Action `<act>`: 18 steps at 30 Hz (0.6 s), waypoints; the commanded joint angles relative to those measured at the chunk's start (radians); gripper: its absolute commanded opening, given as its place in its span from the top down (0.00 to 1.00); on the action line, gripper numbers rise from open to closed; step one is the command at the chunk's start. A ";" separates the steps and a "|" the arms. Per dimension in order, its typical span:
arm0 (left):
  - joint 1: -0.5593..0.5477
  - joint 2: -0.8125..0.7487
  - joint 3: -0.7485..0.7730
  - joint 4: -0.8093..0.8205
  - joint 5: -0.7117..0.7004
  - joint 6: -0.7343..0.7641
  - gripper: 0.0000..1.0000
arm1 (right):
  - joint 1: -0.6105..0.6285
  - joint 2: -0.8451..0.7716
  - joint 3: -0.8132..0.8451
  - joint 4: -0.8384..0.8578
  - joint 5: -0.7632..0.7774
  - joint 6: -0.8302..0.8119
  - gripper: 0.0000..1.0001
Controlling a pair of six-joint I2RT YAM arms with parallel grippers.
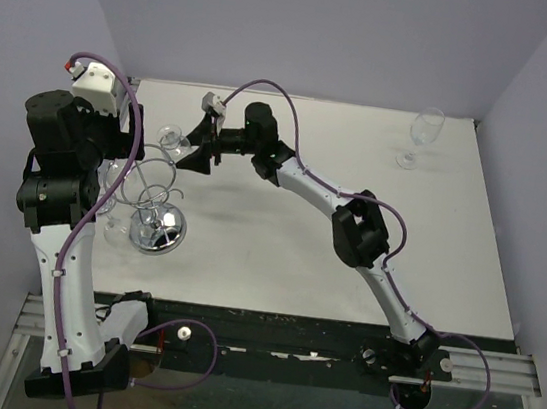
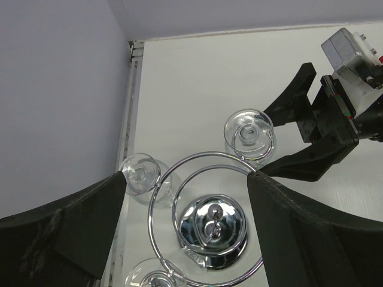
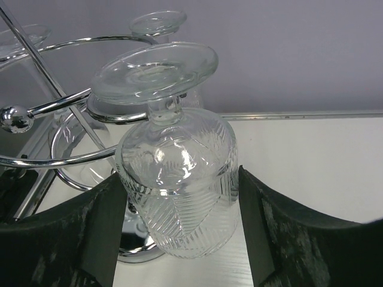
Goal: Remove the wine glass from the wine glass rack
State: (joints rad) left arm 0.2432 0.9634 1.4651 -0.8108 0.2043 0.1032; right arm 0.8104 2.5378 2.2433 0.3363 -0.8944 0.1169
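Target wine glass [image 3: 176,191] hangs upside down on the wine glass rack [image 1: 157,228]. The foot sits on top of a wire ring, the stem runs through it, and the bowl hangs mouth-down. Long axis is vertical.

The rack stands by the left edge of the desk, about mid-depth. The target hangs on its far side, toward the far-left corner.

Right arm [image 1: 356,226] reaches across from the right and is clearly the nearer one. Right jaws are closed on the glass, one finger on each side of the bowl at mid-height, with the glass dead centre in the wrist view.

Left jaws are open and holding nothing. They hover above the rack tilted close to sideways, fingers straddling the top rings. Contact with the wire isn't clear.

My read is that the next step is to slide the stem sideways out of the ring gap rather than pulling down, since the foot would catch. I can't make out which way the gap opens.

Risk: the glass drags the light rack along, or knocks a neighbour glass [image 2: 140,173].

Another glass [image 1: 421,138] stands upright at the far-right corner.
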 commanded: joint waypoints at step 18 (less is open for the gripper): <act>0.015 0.008 0.001 -0.007 0.050 -0.003 0.01 | -0.020 -0.183 -0.297 0.403 0.268 -0.051 0.99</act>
State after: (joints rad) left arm 0.2489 0.9646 1.4651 -0.8108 0.2226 0.1036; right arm 0.8021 2.4298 1.9732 0.6083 -0.7586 0.1204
